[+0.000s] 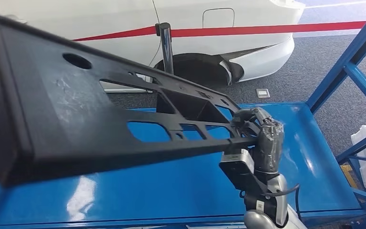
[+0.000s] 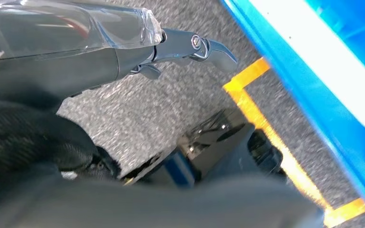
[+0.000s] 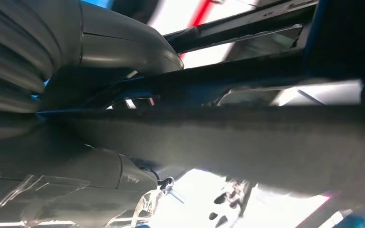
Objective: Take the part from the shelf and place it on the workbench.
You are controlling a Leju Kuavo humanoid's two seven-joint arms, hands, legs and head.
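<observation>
A big black part (image 1: 100, 119) (long and flat, with holes cut through it) is up in the air over the blue tabletop (image 1: 171, 191). It slants across the head view. Its wide end is close to the camera on the left. Its thin end reaches out over the middle of the tabletop.

The right hand (image 1: 259, 136) holds the part at the thin end. Its fingers (image 1: 248, 121) are wrapped tight on the part's edge there. In the right wrist view the part (image 3: 247, 142) runs as a dark bar right next to the hand (image 3: 76, 61).

The left hand (image 2: 123, 52) hangs low over grey floor (image 2: 138, 114). One thin finger sticks out with nothing by it, and the hand is open. A yellow line (image 2: 266, 128) on the floor runs beside the blue edge (image 2: 313, 95) of the bench.

The tabletop has lots of bare blue room under and around the part. A blue frame (image 1: 352, 62) stands at its right side. Behind the far edge is a white car (image 1: 124, 19) with a red strap (image 1: 267, 29) on a post (image 1: 166, 45).
</observation>
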